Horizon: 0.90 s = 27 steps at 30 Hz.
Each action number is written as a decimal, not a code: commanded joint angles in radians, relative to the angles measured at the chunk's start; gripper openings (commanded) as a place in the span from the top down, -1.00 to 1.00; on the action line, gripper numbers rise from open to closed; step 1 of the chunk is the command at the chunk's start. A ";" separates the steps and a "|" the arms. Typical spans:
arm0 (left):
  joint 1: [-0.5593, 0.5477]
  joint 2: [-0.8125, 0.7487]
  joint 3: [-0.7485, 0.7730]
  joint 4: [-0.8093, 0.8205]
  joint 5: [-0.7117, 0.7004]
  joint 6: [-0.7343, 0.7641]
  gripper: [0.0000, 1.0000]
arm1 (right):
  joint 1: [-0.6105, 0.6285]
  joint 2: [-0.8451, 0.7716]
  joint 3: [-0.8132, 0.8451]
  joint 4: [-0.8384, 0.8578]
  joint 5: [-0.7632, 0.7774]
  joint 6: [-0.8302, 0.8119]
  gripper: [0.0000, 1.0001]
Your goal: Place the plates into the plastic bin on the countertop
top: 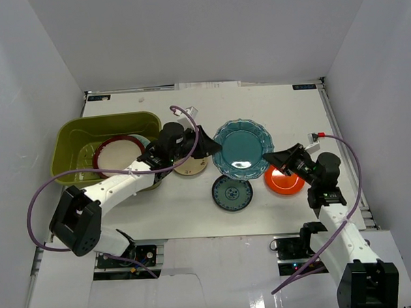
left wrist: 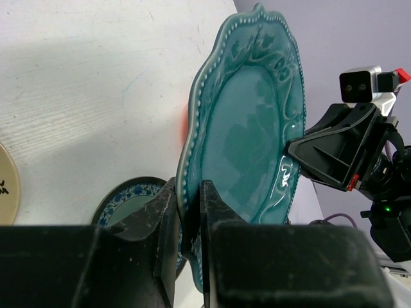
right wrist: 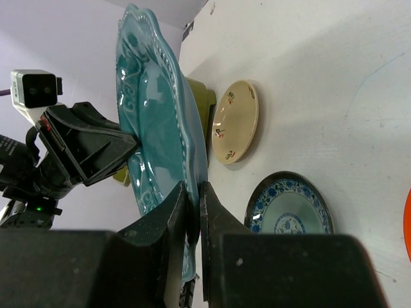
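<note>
The scalloped teal plate (top: 242, 149) is held level above the countertop (top: 285, 109) by both grippers. My left gripper (top: 206, 146) is shut on its left rim; in the left wrist view (left wrist: 189, 199) the jaws pinch the plate's edge (left wrist: 250, 135). My right gripper (top: 274, 159) is shut on its right rim, as the right wrist view (right wrist: 192, 196) shows on the plate (right wrist: 151, 115). The olive-green plastic bin (top: 88, 121) stands at the left and holds the maroon-rimmed cream plate (top: 118, 156).
A small beige plate (top: 191, 167) lies beside the bin under my left arm. A small blue-patterned plate (top: 232, 193) lies in front of the teal plate. A plain orange plate (top: 285, 181) lies under my right gripper. White walls surround the table.
</note>
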 commanded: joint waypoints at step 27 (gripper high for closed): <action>0.627 -0.642 0.103 -0.560 -0.620 0.032 1.00 | 0.053 -0.047 -0.070 -0.013 -0.099 -0.193 -0.49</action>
